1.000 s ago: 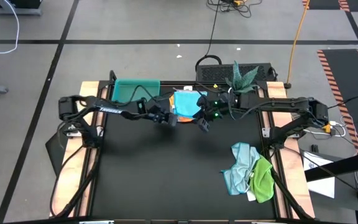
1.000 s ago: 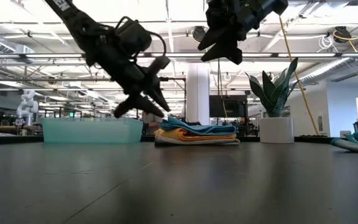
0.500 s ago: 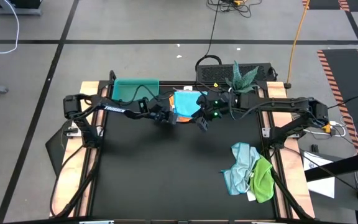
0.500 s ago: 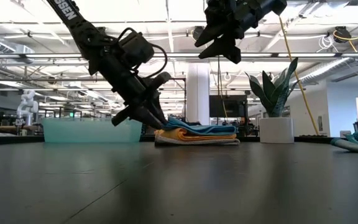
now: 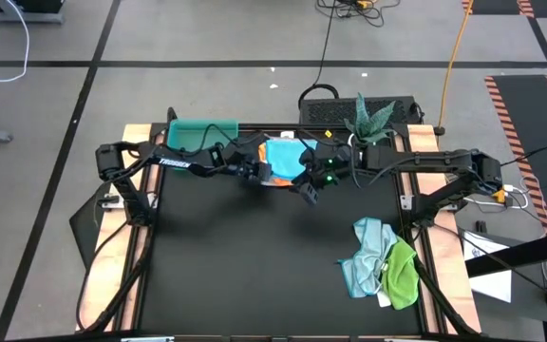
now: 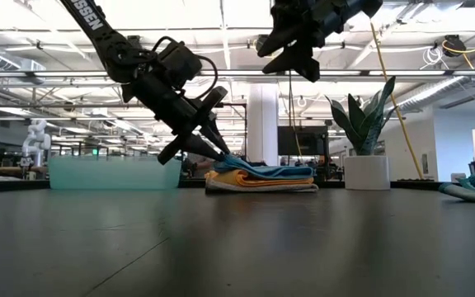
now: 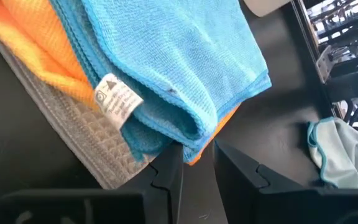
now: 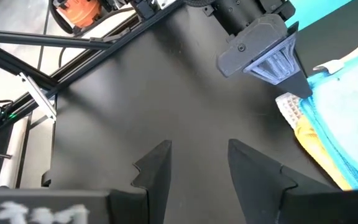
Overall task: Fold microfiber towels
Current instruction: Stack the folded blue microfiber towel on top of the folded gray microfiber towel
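Three folded microfiber towels lie stacked [image 5: 288, 157] at the far middle of the table: white-grey at the bottom, yellow-orange in the middle, bright blue [image 7: 166, 62] on top. My left gripper [image 7: 197, 152] slants down at the stack's near left corner [image 6: 221, 154], with a narrow gap between its fingers. My right gripper [image 5: 307, 190] hangs open well above the table [image 6: 291, 62], with nothing between its fingers [image 8: 197, 155]. A pale blue and a green towel [image 5: 380, 261] lie crumpled at the near right. My left gripper's fingertips stand at the stack's near left corner [image 7: 194, 140]. There the blue towel's fold and the orange towel's corner reach the gap between them. The fingers slant down from the table's left. Whether they touch the cloth, I cannot tell.
A teal tray [image 5: 202, 135] stands at the far left, close behind my left arm. A potted plant [image 5: 368, 119] stands at the far right of the stack. The dark table top [image 5: 254, 266] lies bare in the middle and near left.
My left gripper has moved toward the table's far right and a little down, and its fingertips have come up to the left end of the towel stack. The stack lies as before. The gap between the fingers has not changed.
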